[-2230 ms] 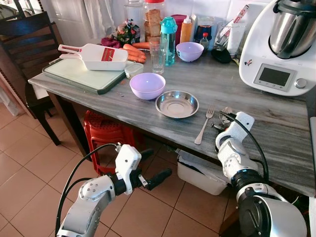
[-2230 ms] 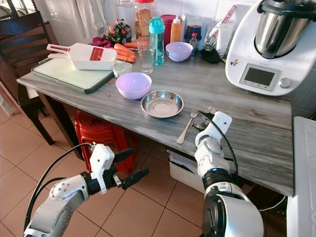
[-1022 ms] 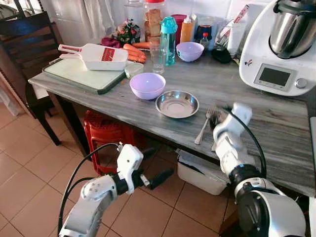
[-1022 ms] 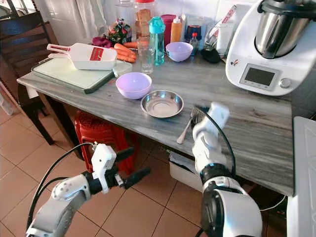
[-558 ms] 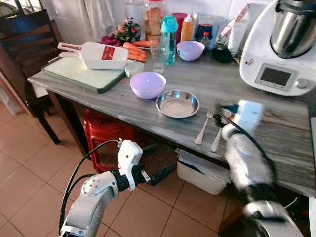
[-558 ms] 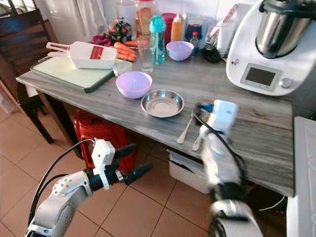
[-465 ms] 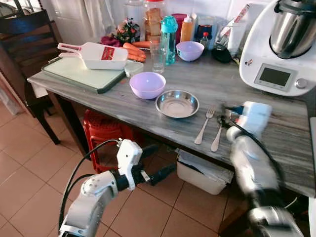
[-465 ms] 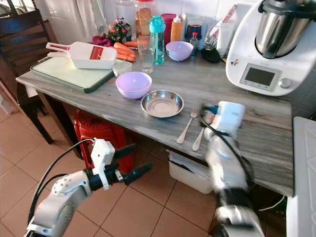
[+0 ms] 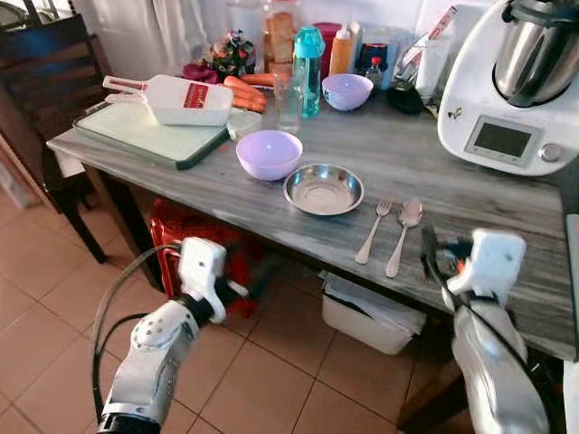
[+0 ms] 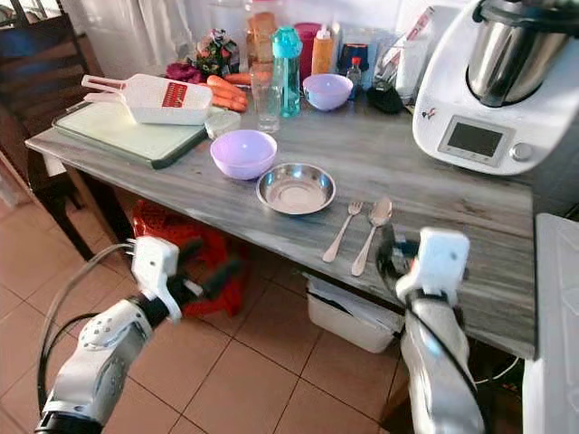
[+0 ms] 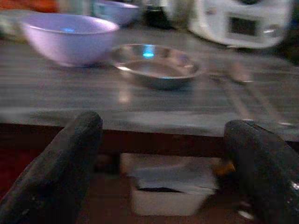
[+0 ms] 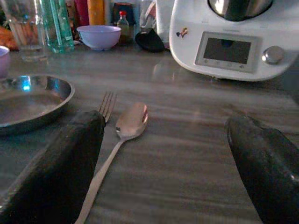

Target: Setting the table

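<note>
Though blurred, right pincer [image 12: 163, 158] gapes empty, spoon [image 12: 122, 140] just ahead.

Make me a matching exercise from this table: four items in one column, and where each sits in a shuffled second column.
Items:
1. spoon
2. steel dish
3. vegetable slicer
4. drinking glass

Places:
A. on the green cutting board
B. beside the teal bottle, at the back
C. directly right of the fork
D. between the large lilac bowl and the fork

Pairs: 1-C, 2-D, 3-A, 4-B
</note>
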Robot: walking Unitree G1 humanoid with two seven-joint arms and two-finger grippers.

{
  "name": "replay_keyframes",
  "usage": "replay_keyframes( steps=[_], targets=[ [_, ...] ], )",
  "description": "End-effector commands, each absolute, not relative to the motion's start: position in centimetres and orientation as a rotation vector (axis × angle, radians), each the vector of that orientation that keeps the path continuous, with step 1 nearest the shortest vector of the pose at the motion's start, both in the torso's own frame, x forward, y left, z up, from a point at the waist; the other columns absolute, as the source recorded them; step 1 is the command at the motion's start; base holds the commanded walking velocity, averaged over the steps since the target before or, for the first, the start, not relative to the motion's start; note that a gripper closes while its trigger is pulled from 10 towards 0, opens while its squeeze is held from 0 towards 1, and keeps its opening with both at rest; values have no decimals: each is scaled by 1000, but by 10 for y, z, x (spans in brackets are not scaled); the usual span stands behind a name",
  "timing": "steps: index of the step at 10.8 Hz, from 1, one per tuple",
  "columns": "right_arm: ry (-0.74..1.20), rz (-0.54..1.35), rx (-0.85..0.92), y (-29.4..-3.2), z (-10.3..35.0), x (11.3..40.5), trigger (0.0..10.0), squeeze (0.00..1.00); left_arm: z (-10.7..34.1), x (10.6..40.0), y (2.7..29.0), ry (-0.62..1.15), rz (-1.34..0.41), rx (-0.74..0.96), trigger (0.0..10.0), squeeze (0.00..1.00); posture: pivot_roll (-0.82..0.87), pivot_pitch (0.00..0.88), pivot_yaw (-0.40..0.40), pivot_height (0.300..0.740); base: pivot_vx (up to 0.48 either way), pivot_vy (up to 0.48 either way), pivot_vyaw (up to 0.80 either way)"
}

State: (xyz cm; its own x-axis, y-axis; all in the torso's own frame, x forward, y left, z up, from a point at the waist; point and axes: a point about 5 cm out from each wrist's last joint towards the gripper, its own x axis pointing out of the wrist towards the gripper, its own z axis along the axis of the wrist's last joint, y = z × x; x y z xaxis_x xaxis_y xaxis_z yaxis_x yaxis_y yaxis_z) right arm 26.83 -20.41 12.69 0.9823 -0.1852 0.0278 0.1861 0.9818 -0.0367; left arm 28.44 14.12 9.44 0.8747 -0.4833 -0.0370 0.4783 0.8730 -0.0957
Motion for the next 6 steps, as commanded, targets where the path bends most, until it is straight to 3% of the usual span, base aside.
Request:
replay_keyframes(
  steps=[1,3,6],
  targets=[
    [-28,-182,-53,-200,132,264,10000,0,93,289,150,62,-394,-49,10000,0,45,0,-4,740,0,0,0],
    [9,-192,-35,-197,128,257,10000,0,95,292,153,13,-253,-14,10000,0,25,0,5,740,0,0,-800],
    [17,-196,-11,-195,132,254,10000,0,93,297,143,15,-209,6,10000,0,20,0,7,740,0,0,-800]
  ],
)
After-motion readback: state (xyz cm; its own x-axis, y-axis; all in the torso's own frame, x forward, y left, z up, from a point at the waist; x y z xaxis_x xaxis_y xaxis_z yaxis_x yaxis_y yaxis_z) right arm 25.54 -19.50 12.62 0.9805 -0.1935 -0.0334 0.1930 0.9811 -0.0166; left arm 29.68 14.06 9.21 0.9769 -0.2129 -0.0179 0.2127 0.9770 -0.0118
